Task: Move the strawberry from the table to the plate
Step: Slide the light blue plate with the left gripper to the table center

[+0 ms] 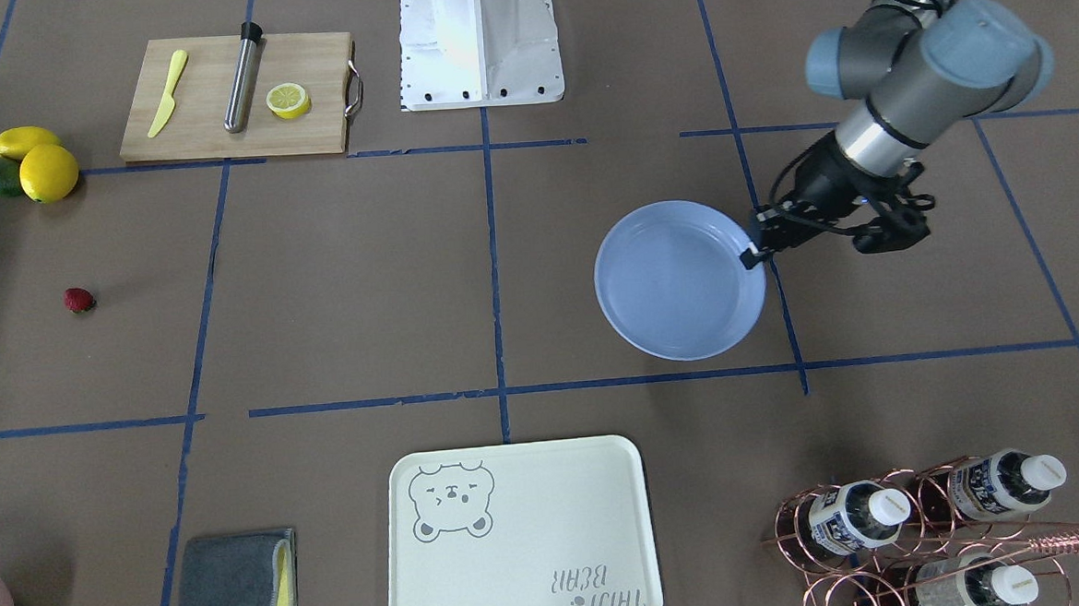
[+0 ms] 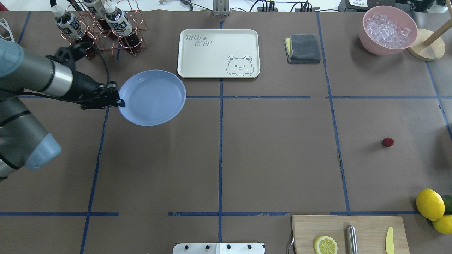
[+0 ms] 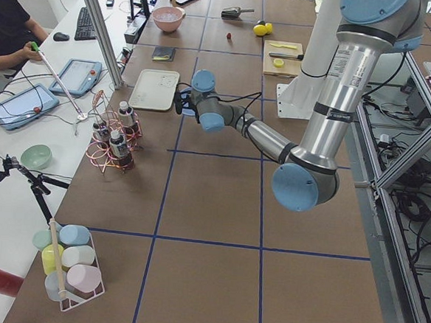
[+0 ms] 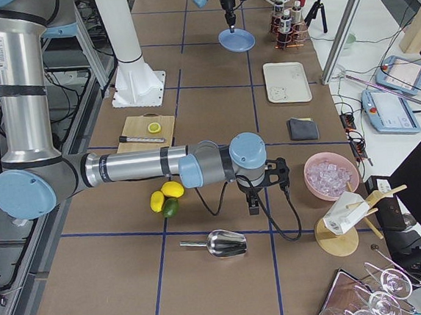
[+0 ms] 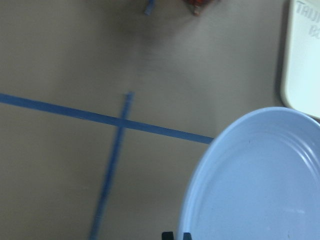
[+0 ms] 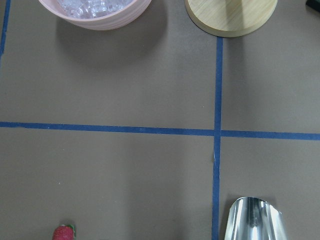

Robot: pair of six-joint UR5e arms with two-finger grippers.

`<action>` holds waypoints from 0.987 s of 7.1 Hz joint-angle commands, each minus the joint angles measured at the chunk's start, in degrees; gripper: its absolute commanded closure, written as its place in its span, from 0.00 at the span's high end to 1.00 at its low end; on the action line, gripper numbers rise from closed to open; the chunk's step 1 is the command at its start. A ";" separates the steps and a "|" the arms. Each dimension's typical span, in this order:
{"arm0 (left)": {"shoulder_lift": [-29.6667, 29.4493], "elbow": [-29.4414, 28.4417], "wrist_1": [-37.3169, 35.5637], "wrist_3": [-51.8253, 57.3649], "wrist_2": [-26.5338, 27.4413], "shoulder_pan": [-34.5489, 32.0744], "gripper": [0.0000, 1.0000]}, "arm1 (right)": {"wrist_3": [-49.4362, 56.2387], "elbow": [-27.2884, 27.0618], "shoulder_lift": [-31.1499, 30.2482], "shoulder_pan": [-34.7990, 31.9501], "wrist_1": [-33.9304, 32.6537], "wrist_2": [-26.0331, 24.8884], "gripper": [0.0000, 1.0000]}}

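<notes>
The strawberry [image 1: 78,299] [image 2: 388,141], small and dark red, lies on the brown-papered table [image 2: 275,158] on my right side. It also shows at the bottom edge of the right wrist view as the strawberry [image 6: 64,232]. The light blue plate [image 2: 152,97] [image 1: 677,282] is on my left side, and my left gripper [image 2: 118,102] [image 1: 754,253] is shut on its left rim. The plate [image 5: 260,180] fills the lower right of the left wrist view. My right gripper [image 4: 252,207] hangs over the table's right end, near the pink bowl. It shows only in the side view, and it is open.
A cream bear tray [image 2: 219,53] sits beyond the plate, with a bottle rack [image 2: 102,28] at far left. A grey cloth [image 2: 302,48] and a pink ice bowl [image 2: 387,30] are at far right. Lemons [image 2: 430,204], a cutting board [image 2: 349,234] and a metal scoop [image 6: 255,220] lie nearer.
</notes>
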State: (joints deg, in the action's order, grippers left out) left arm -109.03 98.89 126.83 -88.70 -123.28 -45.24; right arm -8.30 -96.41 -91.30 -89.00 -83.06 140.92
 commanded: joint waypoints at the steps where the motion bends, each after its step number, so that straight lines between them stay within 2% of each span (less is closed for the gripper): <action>1: -9.94 -0.28 -6.91 -11.29 11.15 11.96 0.00 | -3.73 -1.06 0.33 2.07 0.01 -0.12 1.00; 3: -10.59 -1.59 -7.30 -12.46 21.01 19.02 0.00 | -3.83 -1.15 0.33 2.52 0.01 -0.12 1.00; 6: -10.07 -3.01 -7.21 -11.76 21.32 20.10 0.00 | -4.10 -1.24 0.51 2.61 0.09 -0.12 1.00; 7: -9.98 -2.83 -7.21 -11.76 21.15 20.10 0.31 | -4.18 -1.32 0.51 2.87 0.09 -0.12 1.00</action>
State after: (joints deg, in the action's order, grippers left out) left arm -119.16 96.03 119.62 -100.62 -102.07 -25.28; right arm -12.41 -97.67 -90.80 -86.35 -82.98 140.80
